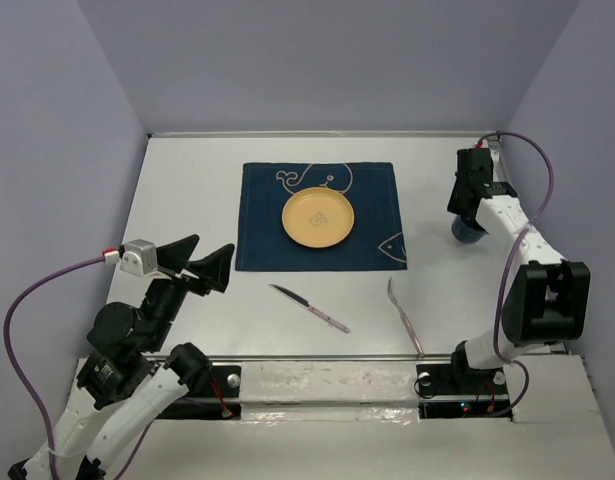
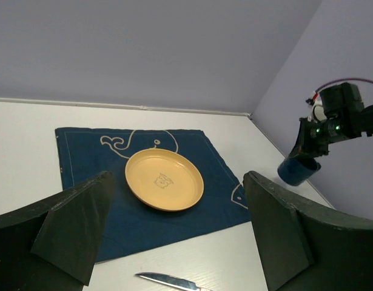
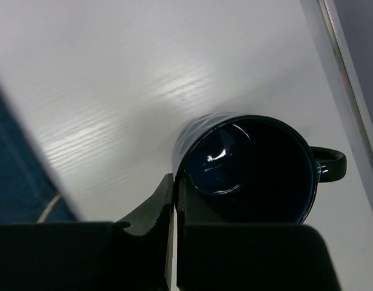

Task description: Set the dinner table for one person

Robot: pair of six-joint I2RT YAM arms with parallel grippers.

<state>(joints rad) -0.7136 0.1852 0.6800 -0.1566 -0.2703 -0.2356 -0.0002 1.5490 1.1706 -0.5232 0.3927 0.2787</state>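
Top external: plate (image 1: 318, 219) on placemat (image 1: 262, 215); knife (image 1: 309, 308), fork (image 1: 405, 318) unplaced on desk (image 1: 187, 180); right pincer (image 1: 468, 218) pinches mug (image 1: 469, 233) rim; left pincer (image 1: 200, 262) wide, empty.

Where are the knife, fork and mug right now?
knife (image 1: 309, 308): top external view, where the blade meets the handle.
fork (image 1: 404, 316): top external view, middle of the handle.
mug (image 3: 253, 170): right wrist view, dark inside of the cup.

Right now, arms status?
Left gripper open, hovering. Right gripper shut on mug rim, beside placemat. Plate on placemat; knife, fork off it on dinner table. Nothing blocking.
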